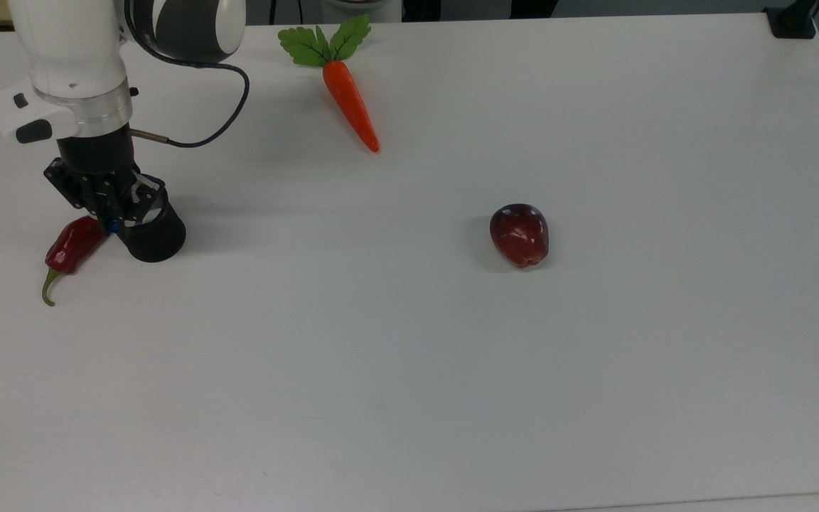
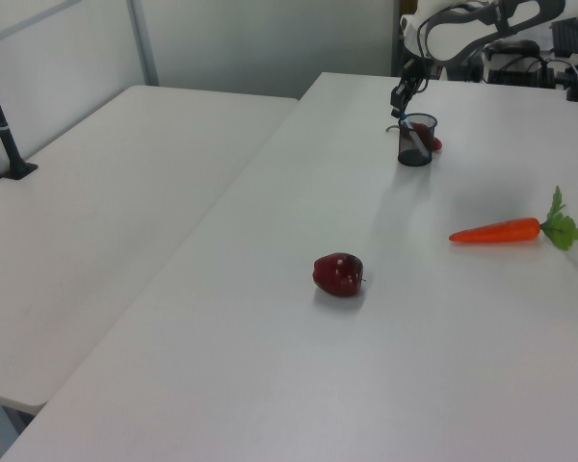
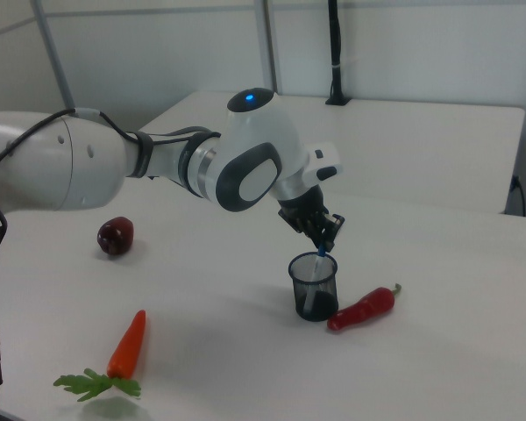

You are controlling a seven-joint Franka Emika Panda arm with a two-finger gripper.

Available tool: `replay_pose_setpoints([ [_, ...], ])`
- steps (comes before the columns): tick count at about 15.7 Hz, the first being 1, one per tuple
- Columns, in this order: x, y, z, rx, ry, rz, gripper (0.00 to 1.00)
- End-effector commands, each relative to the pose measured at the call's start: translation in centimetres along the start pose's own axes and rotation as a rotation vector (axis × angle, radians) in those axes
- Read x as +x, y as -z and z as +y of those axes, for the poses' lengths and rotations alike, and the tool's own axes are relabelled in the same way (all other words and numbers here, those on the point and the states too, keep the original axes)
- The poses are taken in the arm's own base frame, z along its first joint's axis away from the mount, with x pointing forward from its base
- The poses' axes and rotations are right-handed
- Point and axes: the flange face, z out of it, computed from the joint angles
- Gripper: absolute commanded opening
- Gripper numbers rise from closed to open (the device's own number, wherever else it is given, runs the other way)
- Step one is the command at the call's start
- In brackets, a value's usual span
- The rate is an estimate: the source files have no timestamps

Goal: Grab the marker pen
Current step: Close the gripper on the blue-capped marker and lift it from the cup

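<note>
White surface (image 1: 452, 355), second white table beside it in the left view.
Black mesh cup (image 1: 155, 236) stands near the top view's left edge; marker pen (image 3: 319, 260) upright inside, blue cap up. End effector (image 3: 322, 243) clenched on the cap. Red chili (image 1: 72, 244) touches the cup; apple (image 1: 520, 234) and carrot (image 1: 350, 103) well apart.

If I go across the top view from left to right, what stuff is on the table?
Red chili pepper → black mesh cup → carrot → red apple.
</note>
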Motion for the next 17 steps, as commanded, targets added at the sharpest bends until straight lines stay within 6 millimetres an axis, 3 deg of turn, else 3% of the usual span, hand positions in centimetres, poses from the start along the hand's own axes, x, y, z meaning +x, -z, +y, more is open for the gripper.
replay_pose_setpoints([
  [1,0.3,0.4,-0.4,0.011,-0.023,0.022,0.22],
  [6,0.4,0.9,-0.2,0.010,-0.025,0.028,0.13],
  [10,0.6,1.6,-0.4,0.013,-0.024,0.033,0.11],
  [13,1.0,3.6,-0.2,0.012,-0.027,0.058,0.11],
  [17,1.7,7.9,0.2,0.021,-0.040,0.101,0.11],
])
